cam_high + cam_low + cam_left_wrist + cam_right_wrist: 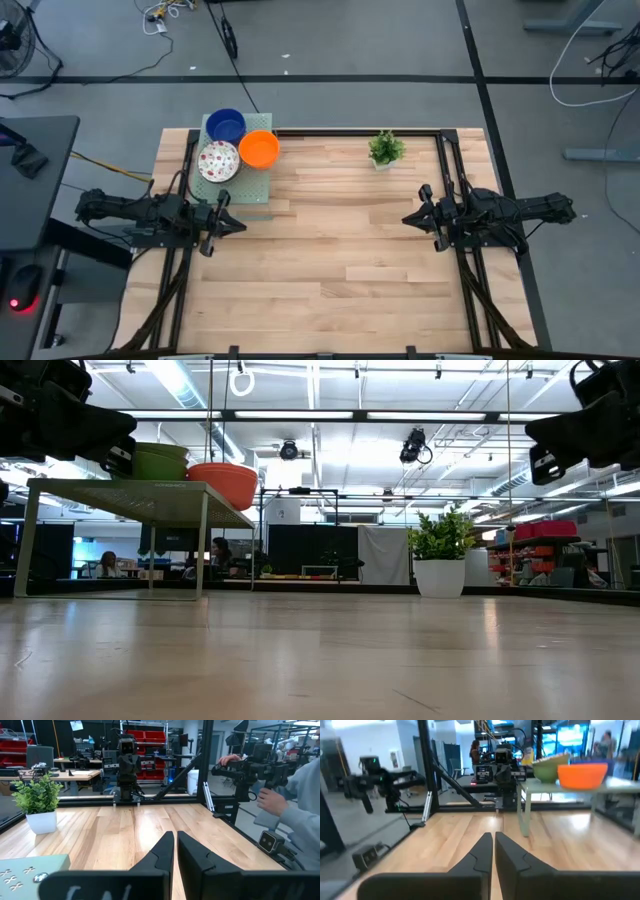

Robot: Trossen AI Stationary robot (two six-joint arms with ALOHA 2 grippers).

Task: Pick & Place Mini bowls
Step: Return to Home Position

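Three mini bowls sit on a pale green raised stand [248,190] at the table's far left: a dark blue one [226,125], an orange one [259,149] and a white, red-speckled one [218,161]. In the low view the orange bowl [222,482] stands at the stand's edge beside a bowl whose outside looks green [160,460]. My left gripper [240,224] hovers shut just near of the stand. My right gripper [406,218] hovers shut over the table's right part, near of the plant. Both show shut in their wrist views [175,847] [493,847].
A small green potted plant [386,149] stands near the far edge, right of centre. The stand rests on thin legs [203,540] with open room beneath. Bare wood [340,270] spans the middle and near part. A person's hands [270,800] work at a device beyond the table's side.
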